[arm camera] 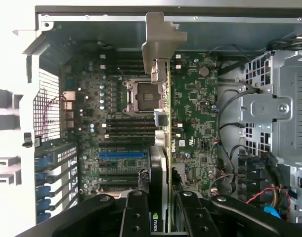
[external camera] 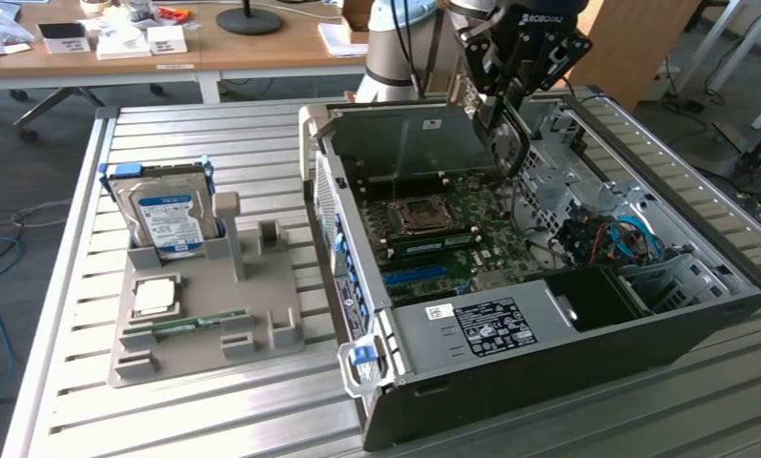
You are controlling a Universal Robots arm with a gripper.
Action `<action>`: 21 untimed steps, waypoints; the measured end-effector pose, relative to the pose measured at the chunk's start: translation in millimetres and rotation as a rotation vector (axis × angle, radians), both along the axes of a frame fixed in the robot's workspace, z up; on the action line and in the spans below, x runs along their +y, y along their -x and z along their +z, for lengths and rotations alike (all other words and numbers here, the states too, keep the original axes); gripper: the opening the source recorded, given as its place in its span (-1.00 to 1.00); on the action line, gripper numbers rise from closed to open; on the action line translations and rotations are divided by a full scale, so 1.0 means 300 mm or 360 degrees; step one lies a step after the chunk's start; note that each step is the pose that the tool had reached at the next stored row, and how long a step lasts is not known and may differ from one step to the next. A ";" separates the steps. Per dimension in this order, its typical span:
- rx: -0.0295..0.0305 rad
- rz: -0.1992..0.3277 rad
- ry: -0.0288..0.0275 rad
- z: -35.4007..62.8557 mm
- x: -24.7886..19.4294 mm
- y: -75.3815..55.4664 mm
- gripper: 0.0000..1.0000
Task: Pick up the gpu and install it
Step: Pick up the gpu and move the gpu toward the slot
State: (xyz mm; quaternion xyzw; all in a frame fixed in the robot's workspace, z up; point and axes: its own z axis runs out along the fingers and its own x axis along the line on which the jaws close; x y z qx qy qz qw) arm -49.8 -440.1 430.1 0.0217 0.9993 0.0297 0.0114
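Closest in on the exterior view, the open computer case [external camera: 546, 363] lies on its side on the slatted table [external camera: 228, 410], its motherboard [external camera: 444, 239] facing up. To the exterior view's left sits the grey tray [external camera: 202, 324], with the memory stick [external camera: 196, 322] standing on its long edge in it and the hard drive [external camera: 171, 224] standing upright at its far end. Further in, there's the gripper [external camera: 510, 95], down over the far part of the case and clamped on the gpu [external camera: 508, 143]. The card hangs edge-on from it, above the open case. From the wrist, the gripper [arm camera: 163, 210] has a finger [arm camera: 136, 217] pressed to either face of the gpu [arm camera: 159, 168], with the metal bracket [arm camera: 158, 42] at the card's far end. The motherboard [arm camera: 195, 103] and CPU socket [arm camera: 141, 96] lie beyond it. Whether the card touches a slot, I can't tell. At the back stands a wooden desk [external camera: 228, 48].
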 end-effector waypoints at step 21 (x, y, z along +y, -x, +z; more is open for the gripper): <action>-0.00001 0.0000 -0.00001 0.000 0.000 -0.035 -0.46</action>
